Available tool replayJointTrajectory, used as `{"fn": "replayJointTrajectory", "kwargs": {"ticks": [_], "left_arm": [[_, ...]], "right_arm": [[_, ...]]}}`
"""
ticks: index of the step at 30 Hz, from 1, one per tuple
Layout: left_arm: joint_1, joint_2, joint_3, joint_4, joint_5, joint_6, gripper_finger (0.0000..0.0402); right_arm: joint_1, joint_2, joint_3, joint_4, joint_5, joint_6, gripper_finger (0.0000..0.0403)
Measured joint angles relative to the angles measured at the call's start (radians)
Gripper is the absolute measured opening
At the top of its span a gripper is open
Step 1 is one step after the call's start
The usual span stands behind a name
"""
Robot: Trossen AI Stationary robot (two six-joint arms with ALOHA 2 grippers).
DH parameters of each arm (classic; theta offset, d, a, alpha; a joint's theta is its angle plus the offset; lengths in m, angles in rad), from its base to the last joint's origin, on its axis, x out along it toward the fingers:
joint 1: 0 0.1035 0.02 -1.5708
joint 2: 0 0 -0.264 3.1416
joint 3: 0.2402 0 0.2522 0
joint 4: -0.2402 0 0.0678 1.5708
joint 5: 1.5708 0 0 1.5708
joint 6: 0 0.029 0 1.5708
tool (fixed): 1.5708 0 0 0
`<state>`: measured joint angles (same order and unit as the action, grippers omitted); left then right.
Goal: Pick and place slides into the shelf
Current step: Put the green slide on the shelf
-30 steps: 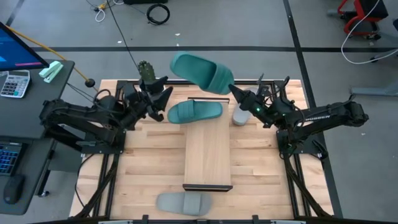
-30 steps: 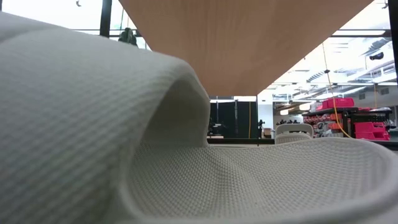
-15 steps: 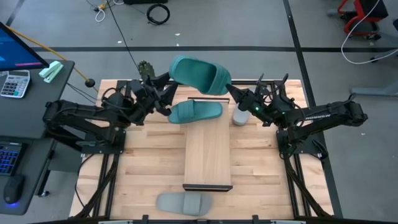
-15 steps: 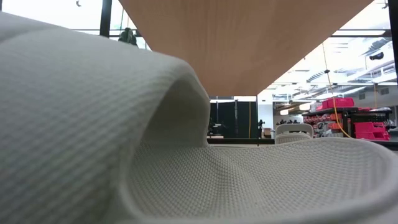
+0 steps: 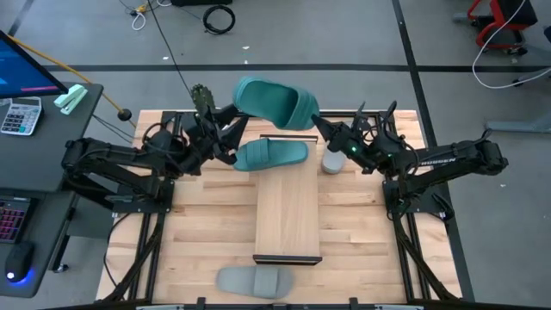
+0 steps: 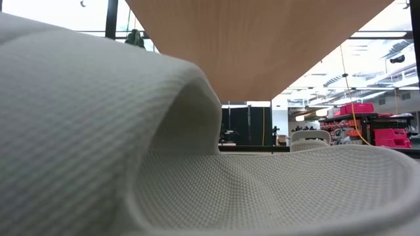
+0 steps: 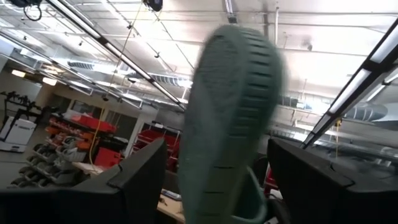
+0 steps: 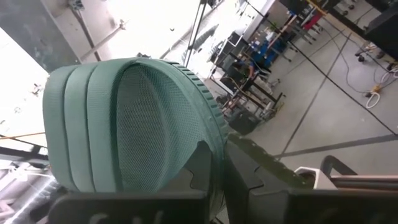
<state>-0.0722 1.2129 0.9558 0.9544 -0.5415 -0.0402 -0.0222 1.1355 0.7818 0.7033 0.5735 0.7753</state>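
Note:
In the high view one teal slide [image 5: 274, 100] is up in the air over the table's far edge, with my right gripper [image 5: 317, 126] shut on its strap end. My left gripper [image 5: 229, 131] is open at its heel end; in the left wrist view the ribbed sole [image 7: 235, 118] stands between the two fingers with gaps on both sides. The second teal slide [image 5: 269, 155] lies sole-down on the far end of the shelf [image 5: 288, 215]. One grey slide [image 5: 254, 280] lies at the table's near edge. The other [image 5: 332, 160] is partly hidden under my right arm. My right gripper pinches the lifted teal slide between its two fingers at the sole's rim beside the strap [image 8: 214, 144], at the toe end. The fingers [image 8: 200, 169] come from the table's right, slanting upward. The slide is lifted clear, its heel end pointing toward the left arm.
In the low view the near grey slide [image 6: 131, 144] fills the picture, under the shelf's board [image 6: 262, 39]. A desk with a calculator [image 5: 21, 114] and a keyboard stands left of the table. Bare slatted tabletop [image 5: 207, 232] lies on both sides of the shelf.
My left gripper has moved toward the table's right and far edge, up to the heel end of the lifted teal slide, staying open. The right gripper and the slide have kept nearly still.

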Motion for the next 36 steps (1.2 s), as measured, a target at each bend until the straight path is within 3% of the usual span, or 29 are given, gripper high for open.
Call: {"fn": "replayJointTrajectory", "kwargs": {"ticks": [28,32,36], "left_arm": [[0.048,-0.001,0.0,0.02,0.014,-0.026,0.0278],[0.048,-0.001,0.0,0.018,0.013,-0.027,0.0242],[0.048,-0.001,0.001,0.019,0.01,-0.025,0.017]], "right_arm": [[0.001,0.072,-0.001,-0.025,-0.054,0.079,0.0018],[0.001,0.081,-0.001,-0.021,-0.078,0.095,0.0018],[0.006,0.081,-0.001,-0.018,-0.097,0.093,0.0018]]}}
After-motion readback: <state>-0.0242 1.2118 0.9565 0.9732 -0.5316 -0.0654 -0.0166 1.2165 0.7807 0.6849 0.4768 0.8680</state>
